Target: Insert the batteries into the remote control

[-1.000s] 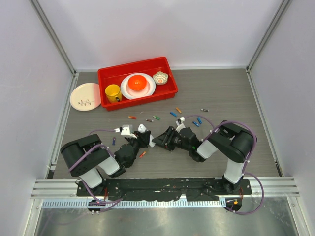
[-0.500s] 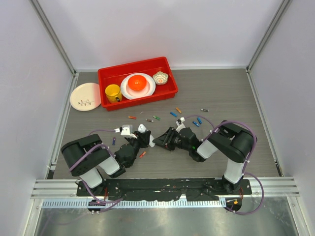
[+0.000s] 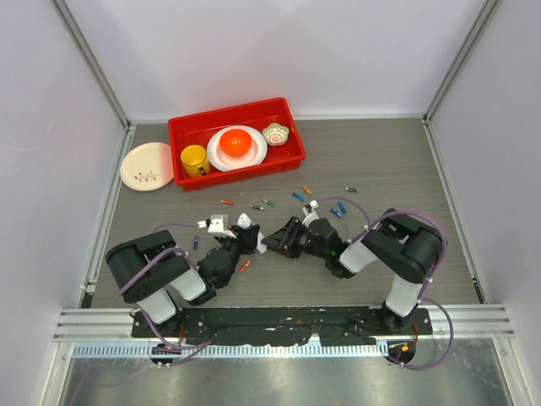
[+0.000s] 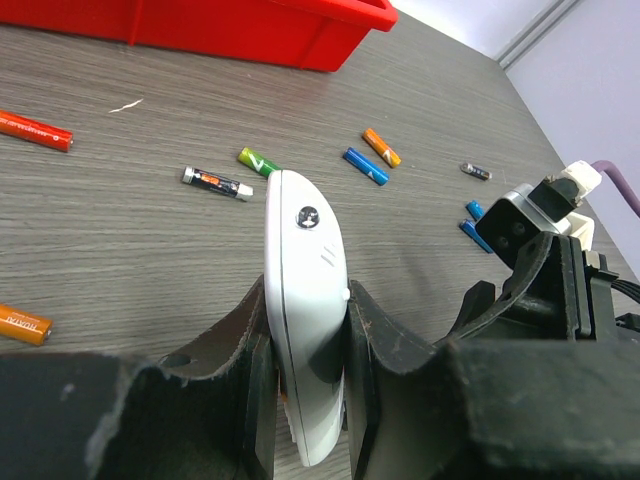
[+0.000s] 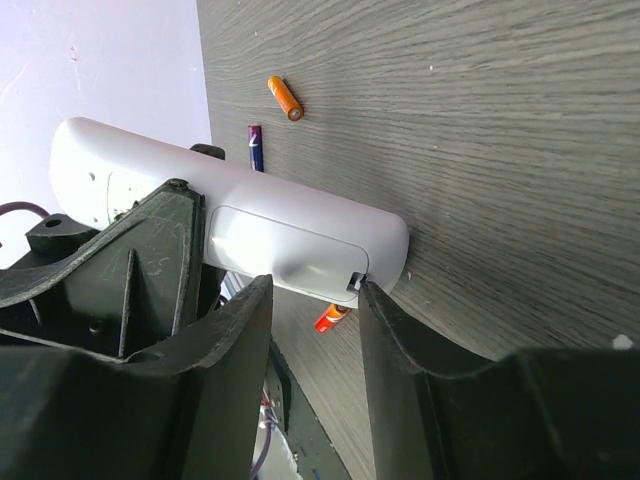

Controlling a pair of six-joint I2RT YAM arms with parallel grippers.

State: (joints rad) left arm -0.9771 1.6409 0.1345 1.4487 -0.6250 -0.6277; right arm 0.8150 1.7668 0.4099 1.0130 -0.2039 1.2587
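Starting at the far left of the table (image 3: 397, 161): cream plate (image 3: 146, 166), lying flat just beside a red tray (image 3: 292, 145). Inside the tray, from left to right: yellow cup (image 3: 194, 159), white dish (image 3: 256, 155) with something round and orange on it, small patterned bowl (image 3: 275, 134).

Nearer the arms, left of middle: left gripper (image 4: 306, 312), clamped tight on the remote control (image 4: 303, 235). Fingers (image 4: 250, 360) pressed against its two long sides, rounded white end poking out past the tips, toward the tray. Turned on edge, narrow side up in the left wrist view. Held above the table, not resting on it.

Coming in from the right, nose to nose with it: right gripper (image 5: 313, 290), fingers (image 5: 230, 340) spread part-way, nothing pinched between them. Tips set right at the long edge of the remote control, by a recessed panel on its broad face. Touching or just short: cannot tell.

Scattered flat on the table beyond both grippers: batteries (image 3: 256, 206), in a loose band running from an orange one (image 3: 226, 203) on the left, past a green (image 3: 269, 202), a blue (image 3: 297, 196) and another orange (image 3: 306, 189), to a dark grey one (image 3: 351, 189) far right. All well apart from the remote control. Two more close by the left arm: a dark one (image 3: 195, 243) on its left, a red one (image 3: 244, 266) just on the near side of the left gripper.
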